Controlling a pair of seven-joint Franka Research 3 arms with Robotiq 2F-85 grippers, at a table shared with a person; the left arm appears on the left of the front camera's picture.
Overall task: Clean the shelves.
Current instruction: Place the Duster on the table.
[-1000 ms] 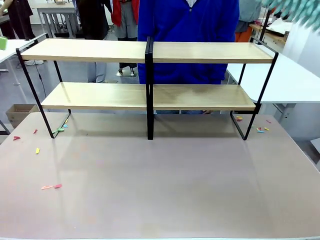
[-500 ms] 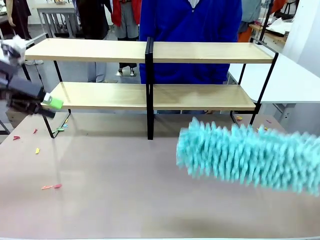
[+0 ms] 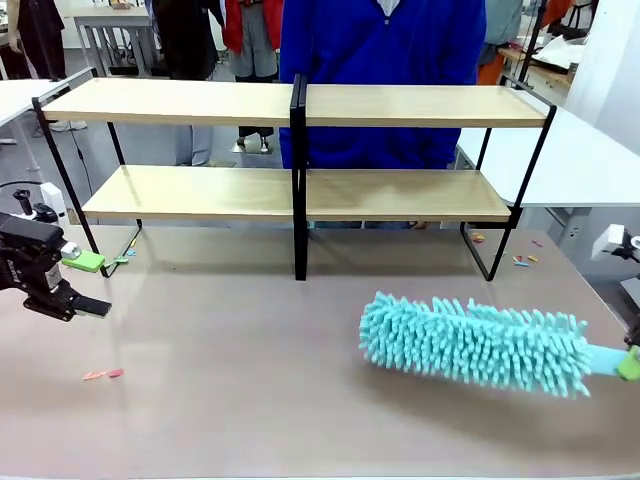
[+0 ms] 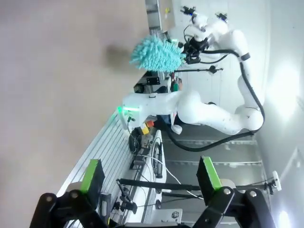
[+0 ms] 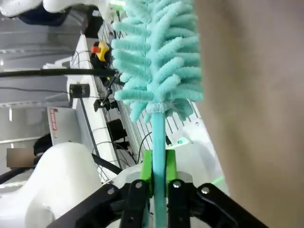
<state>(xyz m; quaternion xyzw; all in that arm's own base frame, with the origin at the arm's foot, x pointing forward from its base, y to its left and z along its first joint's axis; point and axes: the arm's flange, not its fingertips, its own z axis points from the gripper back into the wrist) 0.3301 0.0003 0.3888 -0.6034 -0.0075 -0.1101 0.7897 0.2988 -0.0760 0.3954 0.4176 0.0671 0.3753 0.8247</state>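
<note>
- Front view: the shelves stand across the far half of the desk, two pale boards in a black frame with a central black post. A person in a blue top stands right behind them.
- Front view: the left gripper hangs at the left edge, low over the desk, its green-padded fingers spread with nothing between them. Small coloured scraps lie on the desk near it.
- Front view: a teal fluffy duster is held above the right side of the desk, well in front of the shelves, its handle running off to the right edge.
- Left wrist view: the left gripper has its two fingers wide apart and empty. Farther off, the white right arm carries the duster beside the desk.
- Right wrist view: the right gripper is pinching the duster's teal handle between its green pads, the fluffy head pointing away along the desk.
</note>
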